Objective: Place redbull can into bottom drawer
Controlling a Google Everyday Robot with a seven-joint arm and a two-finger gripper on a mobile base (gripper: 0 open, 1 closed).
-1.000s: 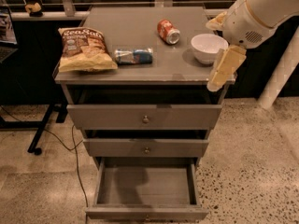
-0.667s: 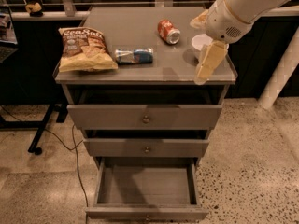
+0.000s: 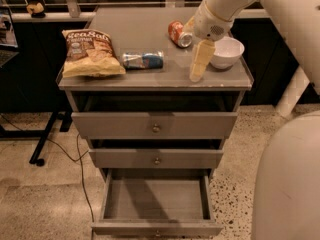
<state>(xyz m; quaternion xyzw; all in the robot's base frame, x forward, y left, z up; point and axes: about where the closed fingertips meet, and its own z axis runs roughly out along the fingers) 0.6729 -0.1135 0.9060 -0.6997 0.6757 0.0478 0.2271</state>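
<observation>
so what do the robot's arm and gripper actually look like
The arm is thick, smooth and white, made of rounded tube-like segments, with no cables showing. It narrows to a rounded white wrist housing with a small grey patch. The gripper, over the cabinet top beside the white bowl, is pale cream-yellow and tapers toward its tip.

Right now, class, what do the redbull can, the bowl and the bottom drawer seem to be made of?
Redbull can: metal, by its shiny silver end. Bowl: smooth glossy white, ceramic or plastic; the look leaves it open. Bottom drawer: probably wood painted matt grey, with flat boards. The gripper hangs beside the bowl, over the top's front edge.
</observation>
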